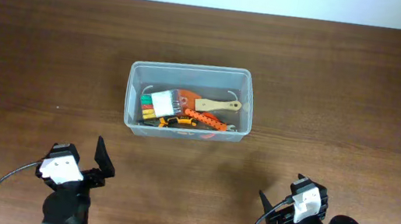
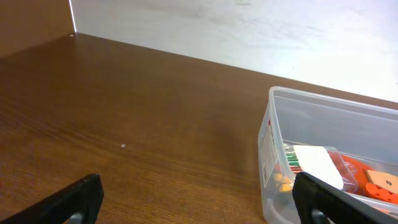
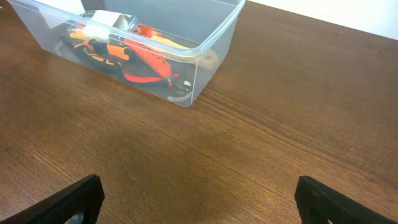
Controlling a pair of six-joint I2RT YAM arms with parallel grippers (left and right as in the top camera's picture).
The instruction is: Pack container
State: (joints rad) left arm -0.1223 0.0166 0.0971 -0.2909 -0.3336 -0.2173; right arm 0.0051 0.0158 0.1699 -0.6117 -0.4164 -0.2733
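Note:
The clear plastic container (image 1: 139,72) stands at the middle of the table. It holds a paintbrush with a wooden handle (image 1: 217,106), an orange tool (image 1: 207,119), and a small case of coloured bits (image 1: 161,104). The container also shows in the left wrist view (image 2: 273,149) and in the right wrist view (image 3: 214,37). My left gripper (image 1: 99,162) is open and empty near the front left, well short of the container. My right gripper (image 1: 281,206) is open and empty near the front right. In the wrist views the left gripper (image 2: 199,202) and right gripper (image 3: 199,199) hang over bare wood.
The brown wooden table (image 1: 345,93) ends at a pale wall along its far edge (image 1: 215,8). Bare wood lies between both grippers and the container.

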